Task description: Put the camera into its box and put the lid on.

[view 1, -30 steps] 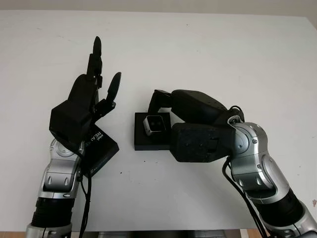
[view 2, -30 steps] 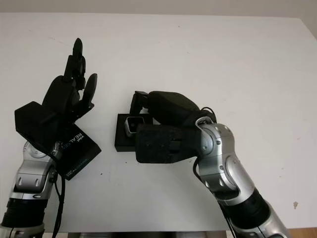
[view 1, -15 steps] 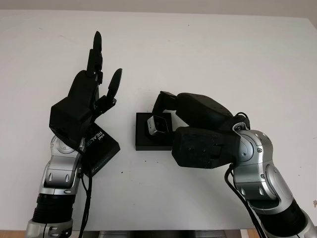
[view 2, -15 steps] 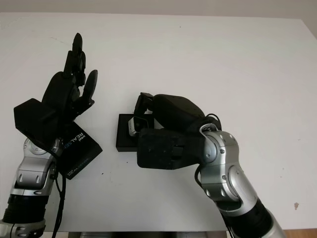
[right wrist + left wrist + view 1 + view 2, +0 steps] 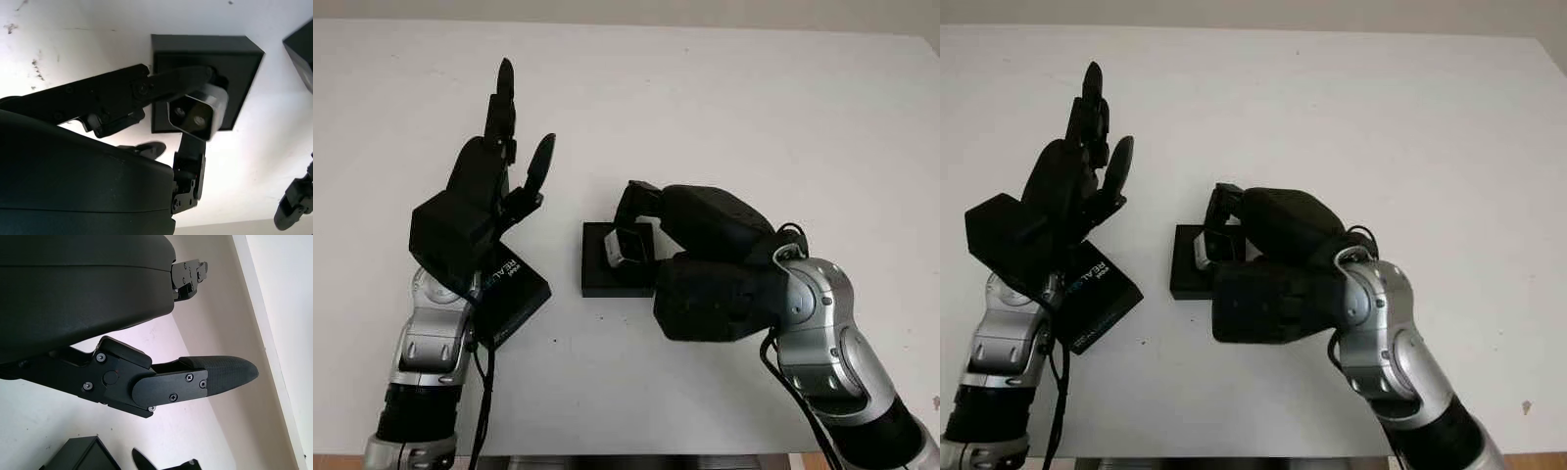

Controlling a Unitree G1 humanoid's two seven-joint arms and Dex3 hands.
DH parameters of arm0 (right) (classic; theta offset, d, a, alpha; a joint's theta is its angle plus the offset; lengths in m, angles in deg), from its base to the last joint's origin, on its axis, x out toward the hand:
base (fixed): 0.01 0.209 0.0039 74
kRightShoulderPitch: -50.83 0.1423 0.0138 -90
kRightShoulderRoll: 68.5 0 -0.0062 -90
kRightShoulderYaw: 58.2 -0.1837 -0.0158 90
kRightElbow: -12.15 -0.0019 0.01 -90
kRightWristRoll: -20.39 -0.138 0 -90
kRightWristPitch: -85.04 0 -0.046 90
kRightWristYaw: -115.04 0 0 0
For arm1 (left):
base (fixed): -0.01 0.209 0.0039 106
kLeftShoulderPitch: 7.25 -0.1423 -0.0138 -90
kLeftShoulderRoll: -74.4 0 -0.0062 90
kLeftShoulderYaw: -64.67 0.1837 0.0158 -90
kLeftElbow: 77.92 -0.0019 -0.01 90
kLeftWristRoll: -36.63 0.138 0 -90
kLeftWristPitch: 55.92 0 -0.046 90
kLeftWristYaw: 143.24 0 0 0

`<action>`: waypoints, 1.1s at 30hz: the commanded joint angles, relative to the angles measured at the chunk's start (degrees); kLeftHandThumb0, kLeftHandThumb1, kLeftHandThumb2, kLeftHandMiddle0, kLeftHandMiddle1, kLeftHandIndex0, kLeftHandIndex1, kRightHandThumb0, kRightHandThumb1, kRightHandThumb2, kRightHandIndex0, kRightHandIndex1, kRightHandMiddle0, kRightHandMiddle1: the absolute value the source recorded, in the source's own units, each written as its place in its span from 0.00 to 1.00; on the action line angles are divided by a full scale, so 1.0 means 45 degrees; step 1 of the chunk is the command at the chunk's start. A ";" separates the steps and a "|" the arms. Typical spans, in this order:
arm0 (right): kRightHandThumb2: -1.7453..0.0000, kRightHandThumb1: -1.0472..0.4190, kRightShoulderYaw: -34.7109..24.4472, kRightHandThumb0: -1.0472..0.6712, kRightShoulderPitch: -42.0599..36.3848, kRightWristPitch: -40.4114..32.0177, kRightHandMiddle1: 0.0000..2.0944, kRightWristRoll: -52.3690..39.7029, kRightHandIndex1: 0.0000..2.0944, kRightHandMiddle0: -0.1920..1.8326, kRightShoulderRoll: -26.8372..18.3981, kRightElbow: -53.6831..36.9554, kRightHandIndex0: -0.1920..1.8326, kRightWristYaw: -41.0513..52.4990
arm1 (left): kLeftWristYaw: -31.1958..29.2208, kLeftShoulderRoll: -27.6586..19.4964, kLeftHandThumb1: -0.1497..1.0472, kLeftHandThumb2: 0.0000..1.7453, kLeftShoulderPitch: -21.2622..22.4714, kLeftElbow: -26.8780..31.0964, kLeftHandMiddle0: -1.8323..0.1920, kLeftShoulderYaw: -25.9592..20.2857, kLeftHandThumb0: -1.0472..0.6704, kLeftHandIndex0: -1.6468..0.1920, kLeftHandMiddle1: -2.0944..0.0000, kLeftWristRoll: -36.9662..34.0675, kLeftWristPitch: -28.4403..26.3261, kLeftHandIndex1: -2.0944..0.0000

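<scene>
The right hand (image 5: 651,220) fingers (image 5: 181,81) pinch the camera (image 5: 195,111) over the box (image 5: 605,278). The left hand (image 5: 484,191), open, hangs above the lid (image 5: 514,294).

On the black lid (image 5: 513,297), which lies on the table under the raised left hand (image 5: 489,186), white letters read "REAL" in the left eye view; in the right eye view they run a little further, but the hand covers the end of the word. A smaller line of print stands beside this word, and it is too small to read.
</scene>
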 commanded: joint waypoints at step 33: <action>0.93 0.00 -0.2502 0.16 0.1184 0.4793 0.49 -0.2774 0.06 0.07 -0.0029 0.2814 0.22 -0.2689 | -0.0035 -0.0150 1.00 0.31 -0.0568 0.0754 1.00 -0.0375 0.14 1.00 1.00 -0.0207 0.0256 1.00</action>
